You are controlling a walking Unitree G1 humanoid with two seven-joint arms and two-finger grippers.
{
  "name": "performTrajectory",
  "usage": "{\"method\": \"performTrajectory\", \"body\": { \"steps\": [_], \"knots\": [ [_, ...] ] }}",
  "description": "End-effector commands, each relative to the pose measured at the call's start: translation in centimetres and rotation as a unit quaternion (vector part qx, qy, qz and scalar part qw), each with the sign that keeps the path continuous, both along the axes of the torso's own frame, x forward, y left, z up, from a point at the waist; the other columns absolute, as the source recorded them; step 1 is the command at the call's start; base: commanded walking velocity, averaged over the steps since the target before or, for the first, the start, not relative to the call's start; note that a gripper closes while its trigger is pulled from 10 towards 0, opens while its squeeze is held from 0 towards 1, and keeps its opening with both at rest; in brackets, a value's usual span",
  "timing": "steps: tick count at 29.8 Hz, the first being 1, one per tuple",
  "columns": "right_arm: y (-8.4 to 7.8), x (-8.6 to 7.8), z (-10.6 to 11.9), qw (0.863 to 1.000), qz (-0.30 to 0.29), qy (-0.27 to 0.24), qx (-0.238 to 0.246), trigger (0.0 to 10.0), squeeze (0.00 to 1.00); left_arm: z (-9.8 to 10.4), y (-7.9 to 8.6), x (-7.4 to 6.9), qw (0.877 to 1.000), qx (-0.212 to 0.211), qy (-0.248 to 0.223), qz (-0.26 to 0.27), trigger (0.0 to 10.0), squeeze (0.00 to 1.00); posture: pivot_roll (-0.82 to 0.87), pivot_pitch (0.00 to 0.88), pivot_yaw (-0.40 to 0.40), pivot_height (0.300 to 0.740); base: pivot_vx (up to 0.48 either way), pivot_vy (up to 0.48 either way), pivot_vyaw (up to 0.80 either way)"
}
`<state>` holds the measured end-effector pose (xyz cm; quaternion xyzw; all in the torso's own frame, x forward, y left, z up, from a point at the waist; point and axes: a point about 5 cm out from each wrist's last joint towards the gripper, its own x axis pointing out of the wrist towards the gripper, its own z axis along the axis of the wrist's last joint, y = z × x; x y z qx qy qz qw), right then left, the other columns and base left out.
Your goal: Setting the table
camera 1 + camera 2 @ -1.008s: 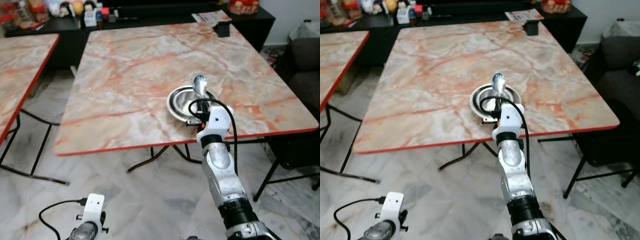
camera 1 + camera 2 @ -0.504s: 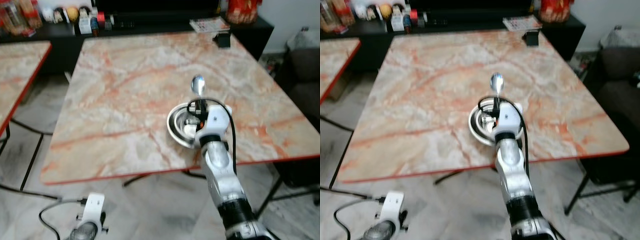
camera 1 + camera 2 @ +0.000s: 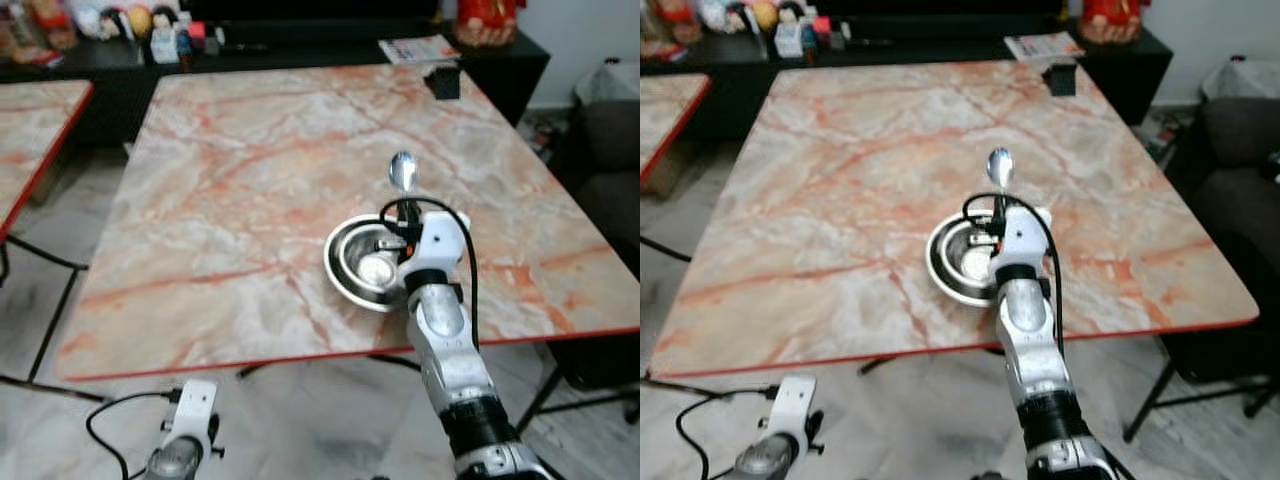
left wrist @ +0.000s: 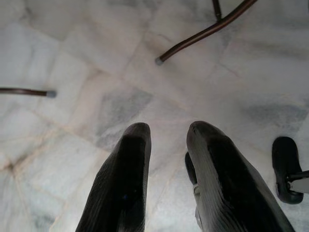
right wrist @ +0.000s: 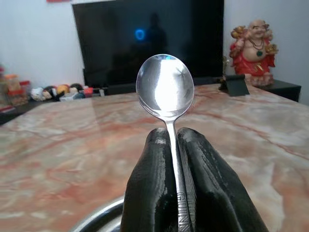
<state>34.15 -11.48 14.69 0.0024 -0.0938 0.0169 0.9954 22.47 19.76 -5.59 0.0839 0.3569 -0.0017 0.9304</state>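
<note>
A steel bowl [image 3: 366,264] sits on the marble table [image 3: 250,170] near its front edge. My right gripper [image 3: 402,213] hovers over the bowl's far right rim, shut on the handle of a metal spoon [image 3: 402,172] whose bowl end points up and away. Seen from the right wrist, the spoon [image 5: 165,89] stands up between the two black fingers [image 5: 152,193], with the bowl's rim [image 5: 99,218] just below. My left arm [image 3: 180,450] hangs low beside the table; its gripper [image 4: 166,133] is open over the floor.
A second marble table [image 3: 35,130] stands at the left. A dark cabinet [image 3: 250,45] with figurines lies behind the table, a small black stand [image 3: 443,80] and a magazine [image 3: 418,48] at its far right corner. A dark sofa [image 3: 610,150] is at the right. Table legs [image 4: 203,31] cross the tiled floor.
The camera has come closer to the table and shifted. My right gripper holds the spoon the same way, now slightly farther over the bowl's right side.
</note>
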Motion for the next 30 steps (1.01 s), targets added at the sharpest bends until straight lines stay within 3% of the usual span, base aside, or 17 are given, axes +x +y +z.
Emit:
{"method": "performTrajectory", "body": {
  "steps": [1, 26, 30],
  "knots": [
    [0.04, -0.07, 0.23, 1.0, 0.002, -0.006, -0.001, 10.0, 0.0, -0.27, -0.03, -0.36, 1.0, 0.009, 0.01, -0.007, 10.0, 0.0, -0.02, 0.129, 0.0, 0.74, 0.0, -0.255, 0.0],
    [0.14, -0.06, 0.19, 1.0, 0.005, -0.004, -0.004, 10.0, 0.0, -0.21, 0.01, -0.3, 1.0, 0.007, 0.008, -0.007, 10.0, 0.0, -0.03, 0.131, -0.002, 0.74, 0.0, -0.286, 0.0],
    [0.14, -0.15, 0.09, 1.0, 0.004, -0.002, -0.003, 10.0, 0.0, -0.2, 0.15, -0.34, 1.0, 0.006, 0.007, -0.003, 10.0, 0.0, -0.03, 0.133, 0.0, 0.74, 0.0, 0.0, 0.0]
  ]
}}
